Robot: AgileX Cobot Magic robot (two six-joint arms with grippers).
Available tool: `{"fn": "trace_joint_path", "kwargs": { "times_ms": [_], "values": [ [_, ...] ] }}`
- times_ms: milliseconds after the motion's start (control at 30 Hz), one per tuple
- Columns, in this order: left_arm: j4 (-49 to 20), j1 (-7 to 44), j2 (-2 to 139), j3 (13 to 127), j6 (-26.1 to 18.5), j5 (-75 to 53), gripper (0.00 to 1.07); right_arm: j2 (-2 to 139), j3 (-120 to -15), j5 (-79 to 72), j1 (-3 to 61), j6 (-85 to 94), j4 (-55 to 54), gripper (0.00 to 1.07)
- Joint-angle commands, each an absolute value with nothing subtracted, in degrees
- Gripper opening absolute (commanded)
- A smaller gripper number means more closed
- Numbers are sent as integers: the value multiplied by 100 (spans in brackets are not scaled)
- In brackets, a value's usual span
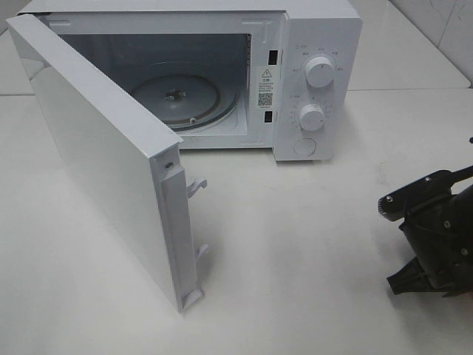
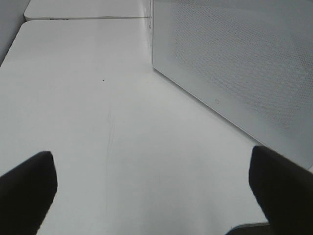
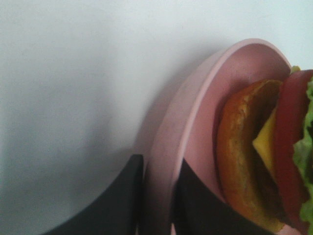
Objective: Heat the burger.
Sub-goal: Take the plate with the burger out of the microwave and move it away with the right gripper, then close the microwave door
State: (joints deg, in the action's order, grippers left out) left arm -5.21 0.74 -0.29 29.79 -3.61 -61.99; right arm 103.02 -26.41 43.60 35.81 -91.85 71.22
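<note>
From the high camera I see the boxy white microwave oven (image 1: 222, 74) at the back of the pale white desk (image 1: 295, 251), its white door (image 1: 103, 159) swung wide toward the left side, so the round glass turntable (image 1: 185, 96) lies bare inside the cavity. Two white round dials (image 1: 321, 72) sit one above the other on the control panel at the oven's right. My left end effector (image 2: 156, 193) does not show in the high view; through its wrist camera I see its two dark fingers (image 2: 27, 188) standing wide apart over bare desk, nothing between them, with the perforated white panel of the oven door just ahead and to one side. My right arm's black body (image 1: 436, 237) sits at the right edge of the high view, low over the desk and well apart from the oven. In its wrist camera the right end effector (image 3: 159, 196) has its dark fingers (image 3: 124, 196) narrowly set on either side of the rim of the flat round pink plate (image 3: 195, 127); the close view is blurred, so I think they clasp the rim but cannot tell how firmly. The burger (image 3: 274, 152), with its golden-brown bun, yellow cheese, red layer and green lettuce, rests on that plate, which sits on the desk, outside the oven.
</note>
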Motion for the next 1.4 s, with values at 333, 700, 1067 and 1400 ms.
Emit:
{"fn": "trace_joint_path", "kwargs": {
  "times_ms": [333,700,1067,1400],
  "values": [
    [-539,52,-63,2962,-332,-6131,100,9958,-3100,4372,3570,-8537,6480,49],
    [-539,52,-63,2962,-332,-6131,100,8182,-3615,3249,3570,-5288,4664,60],
    [-539,52,-63,2962,-332,-6131,100,7294,-4114,4217,3570,-1776,1793,84],
    [-539,52,-63,2962,-332,-6131,100,6354,-4223,4607,3570,-1364,1100,81]
  ]
}}
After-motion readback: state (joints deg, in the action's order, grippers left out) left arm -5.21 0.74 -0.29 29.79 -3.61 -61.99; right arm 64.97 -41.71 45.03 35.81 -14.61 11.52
